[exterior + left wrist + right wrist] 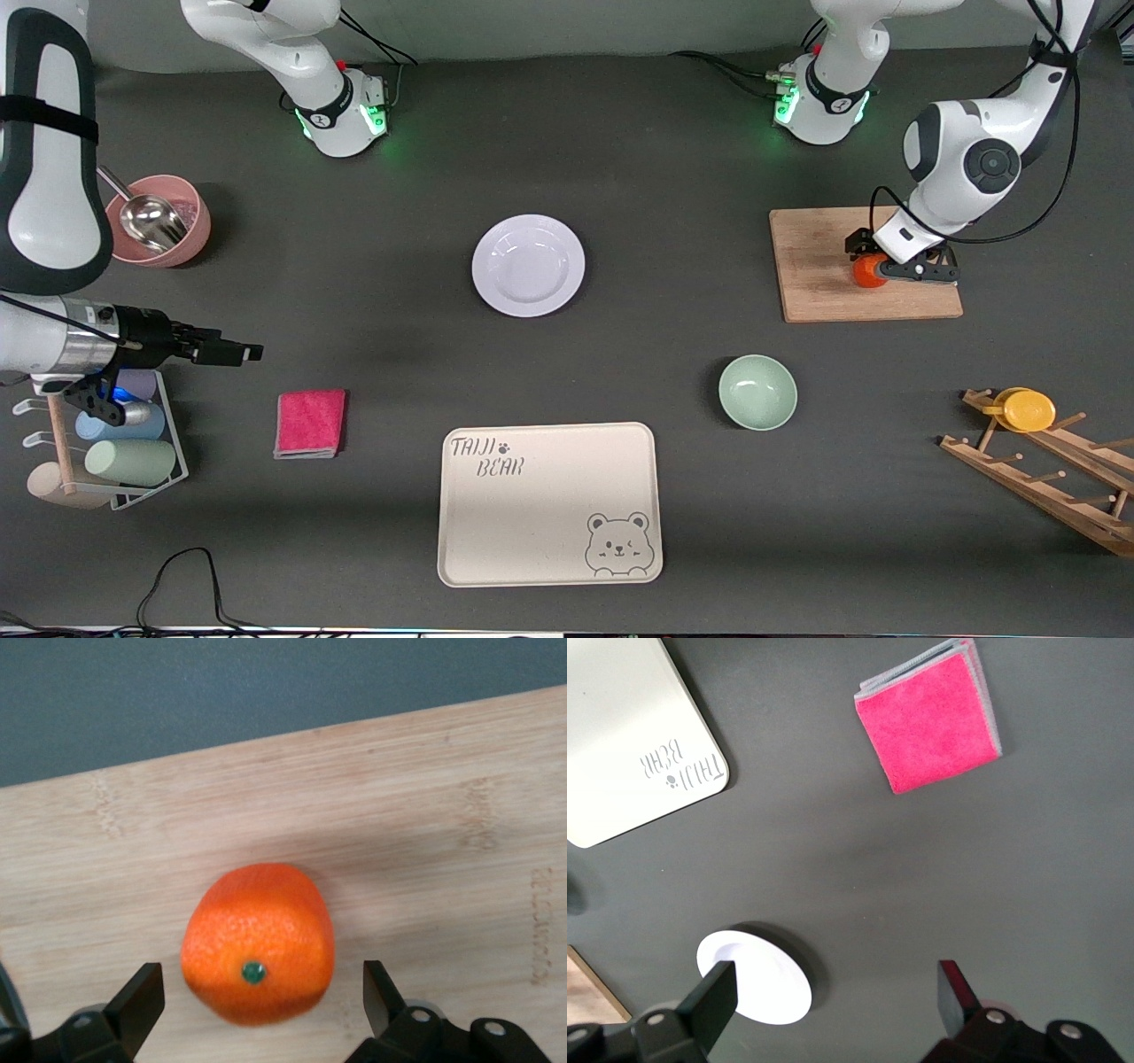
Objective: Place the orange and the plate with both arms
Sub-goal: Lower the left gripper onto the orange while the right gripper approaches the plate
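The left gripper point(873, 266) is seen low over the wooden board point(824, 292) at the right of the front frame, its fingers point(142, 997) spread wide, one on each side of the orange point(868, 273), not touching it. The orange point(259, 943) is shown resting on the board point(399, 833). The plate point(529, 265) lies at centre frame, untouched. The right gripper point(252, 352) is held wide open in the air at the frame's left, near the pink cloth point(310, 423).

A dark grey matte table surface point(620, 159) fills the scene under even light; a pale grey-green wall point(567, 22) borders its top edge.
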`<state>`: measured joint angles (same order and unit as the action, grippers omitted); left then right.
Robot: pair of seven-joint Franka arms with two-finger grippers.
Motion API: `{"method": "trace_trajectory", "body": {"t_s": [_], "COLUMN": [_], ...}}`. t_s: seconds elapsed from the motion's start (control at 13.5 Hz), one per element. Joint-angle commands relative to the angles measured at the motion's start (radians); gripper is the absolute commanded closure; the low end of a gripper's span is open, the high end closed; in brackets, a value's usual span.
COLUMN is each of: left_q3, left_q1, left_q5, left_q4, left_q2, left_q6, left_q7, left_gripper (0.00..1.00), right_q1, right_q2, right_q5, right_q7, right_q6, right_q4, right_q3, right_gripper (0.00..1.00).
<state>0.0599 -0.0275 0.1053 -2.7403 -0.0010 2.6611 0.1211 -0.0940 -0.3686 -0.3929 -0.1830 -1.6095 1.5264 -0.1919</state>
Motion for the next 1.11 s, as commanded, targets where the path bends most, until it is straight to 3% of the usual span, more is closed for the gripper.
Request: {"method": "trace_trajectory", "body": {"t_s": [0.0, 0.07, 0.15, 0.22, 0.37, 0.74, 0.89, 1.04], "left_q3": [0.000, 0.000, 0.000, 0.000, 0.000, 0.000, -0.003, -0.005], "left_q1": [-0.008, -0.008, -0.008, -0.008, -0.008, -0.008, -0.008, -0.006], "left_q5": [0.016, 0.016, 0.016, 0.016, 0.016, 0.016, 0.014, 0.014], "left_q4": [-0.004, -0.004, -0.004, -0.003, -0.002, 0.023, 0.091, 0.215], "left_q2": [0.041, 0.041, 0.041, 0.041, 0.039, -0.016, -0.089, -0.190], "left_q6": [0.054, 0.054, 0.054, 0.052, 0.052, -0.003, -0.148, -0.416], "left_q7": [0.006, 0.008, 0.006, 0.008, 0.006, 0.002, -0.012, -0.006], "left_gripper": [0.00, 0.00, 0.09, 0.28, 0.49, 0.55, 0.56, 0.58], "right_q1": [-0.009, -0.010, -0.009, -0.010, -0.012, -0.020, -0.013, -0.015], "right_q2": [-0.067, -0.075, -0.085, -0.099, -0.140, -0.197, -0.202, -0.204], "right_q5": [-0.030, -0.072, -0.104, -0.109, -0.109, -0.129, -0.190, -0.193], "right_q7": [-0.030, -0.030, -0.027, -0.029, -0.027, -0.039, -0.015, 0.031], "right_q6": [0.011, 0.011, 0.011, 0.011, 0.011, 0.003, -0.004, -0.003], "right_q4": [-0.063, -0.067, -0.069, -0.072, -0.112, -0.150, -0.146, -0.144], "right_q3": [0.003, 0.003, 0.003, 0.003, 0.005, 0.038, 0.039, 0.039], "right_gripper": [0.00, 0.00, 0.00, 0.00, 0.00, 0.00, 0.00, 0.00]}}
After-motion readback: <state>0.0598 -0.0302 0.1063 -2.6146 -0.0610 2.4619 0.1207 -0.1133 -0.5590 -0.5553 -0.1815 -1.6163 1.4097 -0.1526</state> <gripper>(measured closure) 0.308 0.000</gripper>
